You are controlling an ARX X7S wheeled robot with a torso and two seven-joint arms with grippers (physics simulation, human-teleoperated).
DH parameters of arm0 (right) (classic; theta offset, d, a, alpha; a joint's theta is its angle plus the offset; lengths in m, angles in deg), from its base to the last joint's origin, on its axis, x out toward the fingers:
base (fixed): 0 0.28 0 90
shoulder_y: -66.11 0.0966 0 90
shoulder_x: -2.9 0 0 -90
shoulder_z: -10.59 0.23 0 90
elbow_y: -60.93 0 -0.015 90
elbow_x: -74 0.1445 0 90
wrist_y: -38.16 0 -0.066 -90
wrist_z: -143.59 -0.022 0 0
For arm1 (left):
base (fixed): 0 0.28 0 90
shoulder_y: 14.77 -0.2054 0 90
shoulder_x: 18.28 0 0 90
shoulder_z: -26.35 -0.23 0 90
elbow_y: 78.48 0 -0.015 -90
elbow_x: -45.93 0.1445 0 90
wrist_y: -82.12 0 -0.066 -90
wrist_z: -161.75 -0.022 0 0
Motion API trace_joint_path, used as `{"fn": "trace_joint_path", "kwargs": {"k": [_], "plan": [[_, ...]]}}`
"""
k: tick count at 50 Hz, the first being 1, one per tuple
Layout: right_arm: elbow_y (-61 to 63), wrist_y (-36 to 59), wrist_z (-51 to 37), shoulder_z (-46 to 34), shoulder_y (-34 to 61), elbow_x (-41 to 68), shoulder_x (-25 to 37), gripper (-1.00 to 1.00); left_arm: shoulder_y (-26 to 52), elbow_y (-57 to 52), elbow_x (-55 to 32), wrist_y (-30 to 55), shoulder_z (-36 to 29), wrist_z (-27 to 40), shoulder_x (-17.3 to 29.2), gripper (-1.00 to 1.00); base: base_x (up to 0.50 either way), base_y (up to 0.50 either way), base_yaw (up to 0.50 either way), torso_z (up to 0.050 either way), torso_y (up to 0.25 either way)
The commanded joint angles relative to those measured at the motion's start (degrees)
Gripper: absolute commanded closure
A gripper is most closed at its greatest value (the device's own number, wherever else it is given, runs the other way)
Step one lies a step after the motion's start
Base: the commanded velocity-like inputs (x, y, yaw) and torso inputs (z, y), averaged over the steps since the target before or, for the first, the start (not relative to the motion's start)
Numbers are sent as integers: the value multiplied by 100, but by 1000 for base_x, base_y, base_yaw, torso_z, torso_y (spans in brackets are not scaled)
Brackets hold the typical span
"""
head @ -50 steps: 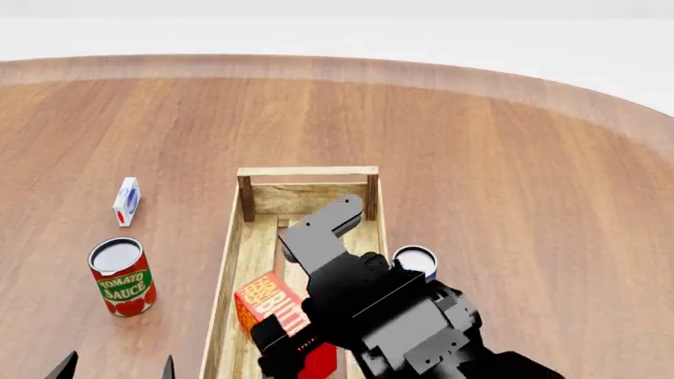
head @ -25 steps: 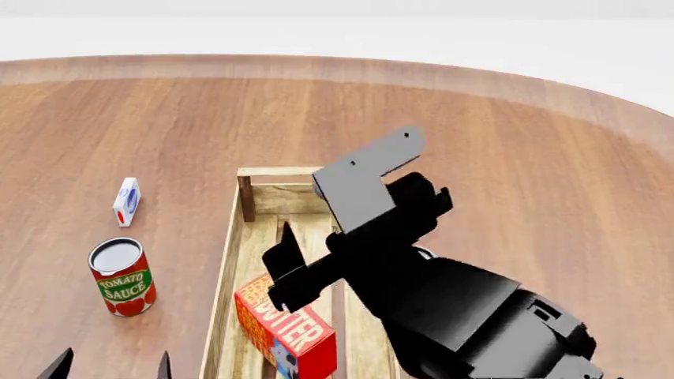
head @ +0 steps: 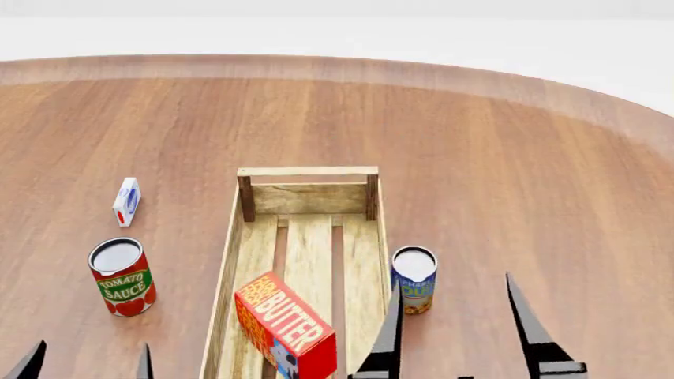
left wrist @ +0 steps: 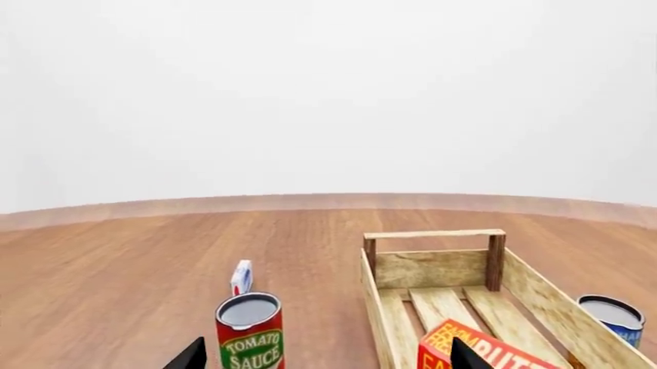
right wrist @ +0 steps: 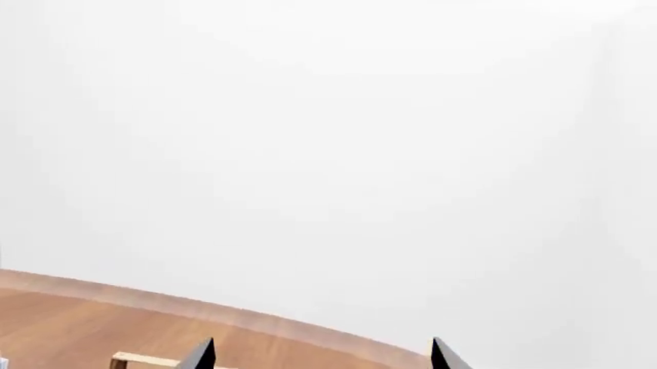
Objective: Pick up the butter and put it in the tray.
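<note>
**Butter lying in the tray, both grippers clear of it**

Now the butter (head: pixel 284 324) lies inside the tray (head: pixel 223 276), toward the tray's near end, leaning against the left wall with its lettered face turned up and to the right. Its long axis runs roughly along the tray's length, skewed slightly so the far end sits closer to the left wall. Beyond the butter the three slats lie bare up to the far end board, and bare table (head: pixel 506 158) surrounds the tray on its far side.

Right of the tray, just beside its right wall, stands a blue can (head: pixel 414 279). Left of the tray, well apart from it, stand a tomato sauce can (head: pixel 122 276) and, farther off, a small white carton (head: pixel 126 200).

Right gripper (head: pixel 463 324): fingers spread apart, holding nothing, their tips pointing away from the robot, one fingertip (head: pixel 390 332) overlapping the tray's right wall by the blue can. Left gripper (head: pixel 87 362): fingers apart and empty, tips only visible, left of the tray near the tomato sauce can.
</note>
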Motion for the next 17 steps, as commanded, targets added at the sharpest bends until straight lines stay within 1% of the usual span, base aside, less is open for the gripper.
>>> {"fn": "trace_joint_path", "kwargs": {"k": [1, 17], "plan": [[269, -465, -761, -55, -720, -1001, 124, -100, -80, -157, 148, -166, -3, 83, 58, -100, 0, 0, 0, 0, 0], [205, -194, -775, -67, -728, -1142, 9, -100, -90, -122, 175, -195, -41, 100, 77, -100, 0, 0, 0, 0, 0]]}}
